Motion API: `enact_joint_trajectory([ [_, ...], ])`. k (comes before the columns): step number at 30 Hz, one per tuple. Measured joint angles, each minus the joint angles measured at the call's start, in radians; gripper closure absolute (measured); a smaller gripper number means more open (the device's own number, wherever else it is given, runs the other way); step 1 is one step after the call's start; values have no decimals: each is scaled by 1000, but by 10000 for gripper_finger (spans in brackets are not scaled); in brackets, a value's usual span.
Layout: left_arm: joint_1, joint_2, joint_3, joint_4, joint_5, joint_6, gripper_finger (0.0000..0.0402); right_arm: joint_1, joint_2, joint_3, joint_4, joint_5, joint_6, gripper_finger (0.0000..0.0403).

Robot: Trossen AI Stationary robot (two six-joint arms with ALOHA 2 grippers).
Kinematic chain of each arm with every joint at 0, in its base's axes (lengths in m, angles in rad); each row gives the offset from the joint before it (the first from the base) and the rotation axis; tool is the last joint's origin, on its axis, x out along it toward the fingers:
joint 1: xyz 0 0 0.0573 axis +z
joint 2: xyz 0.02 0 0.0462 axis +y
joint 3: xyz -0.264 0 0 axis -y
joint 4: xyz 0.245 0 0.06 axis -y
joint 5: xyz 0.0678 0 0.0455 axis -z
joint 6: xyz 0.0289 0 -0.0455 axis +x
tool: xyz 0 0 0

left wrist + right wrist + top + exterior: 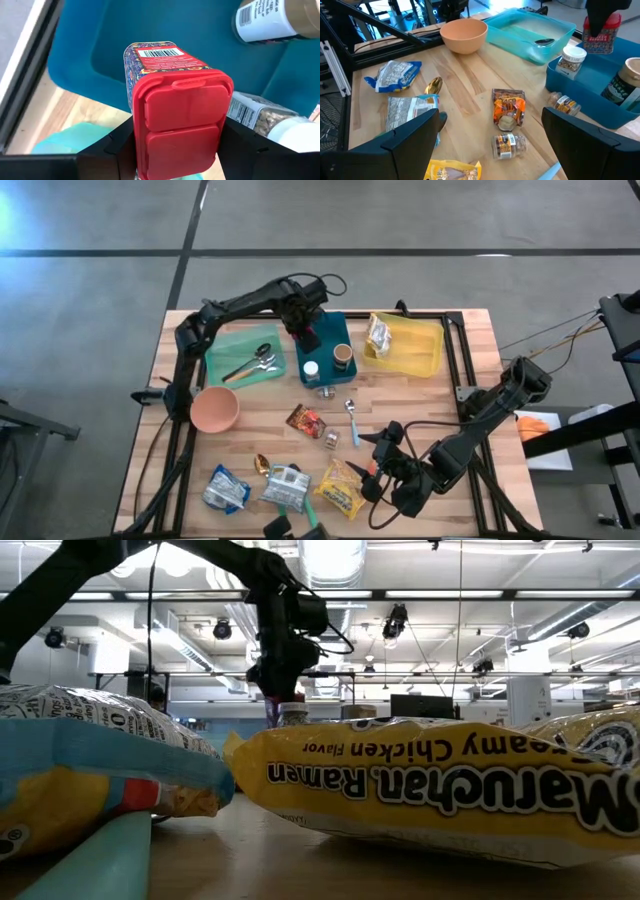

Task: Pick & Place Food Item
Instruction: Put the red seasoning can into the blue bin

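Left gripper [175, 150] is clamped on a red-lidded spice tin [175, 95], held over the blue bin [335, 340], beside two jars standing in it. Right gripper [492, 135], fingers apart and empty, hovers over the table's [440, 395] near edge among food packets.

Cluttered wooden table [470, 350], peach bowl [214, 409]
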Motion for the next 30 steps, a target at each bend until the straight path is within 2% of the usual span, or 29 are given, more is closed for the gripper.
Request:
enact_joint_trajectory([
  [12, 7, 0, -64, 90, 52, 7, 196, 0, 0, 0, 2, 0, 0, 54],
  [22, 41, 0, -67, 96, 122, -61, 196, 0, 0, 0, 2, 0, -3, 54],
  [30, 42, 23, -66, 86, 127, -68, 196, 0, 0, 0, 2, 1, -3, 54],
])
